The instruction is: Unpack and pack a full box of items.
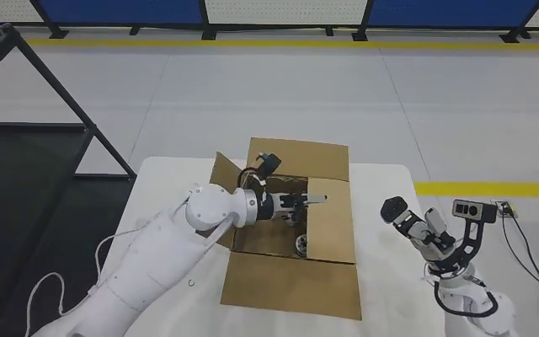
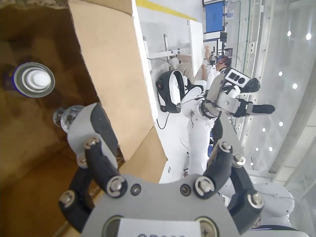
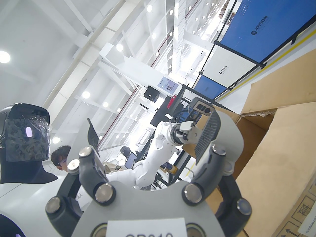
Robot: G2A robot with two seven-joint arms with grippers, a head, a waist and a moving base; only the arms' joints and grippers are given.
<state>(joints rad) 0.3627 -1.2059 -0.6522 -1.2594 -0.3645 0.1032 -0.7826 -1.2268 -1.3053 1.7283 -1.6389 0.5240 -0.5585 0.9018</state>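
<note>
An open cardboard box [image 1: 286, 282] stands in the middle of the white table [image 1: 383, 253]. My left gripper [image 1: 305, 200] [image 2: 159, 114] reaches into it from the left, open, with nothing between its fingers; one finger [image 2: 98, 124] hangs inside the box beside the inner right flap [image 2: 111, 75]. Below it stand a can with a silver top and blue label [image 2: 33, 80] and a small metal-topped item [image 2: 64, 117] [image 1: 301, 244]. My right gripper [image 1: 408, 217] [image 3: 151, 119] is open and empty, raised off the table to the right of the box [image 3: 276, 154].
The box's flaps stand out on all sides but the right, the near flap [image 1: 290, 286] lying toward the table's front edge. Bare table lies left and right of the box. A black frame [image 1: 50, 84] stands off the table's left corner.
</note>
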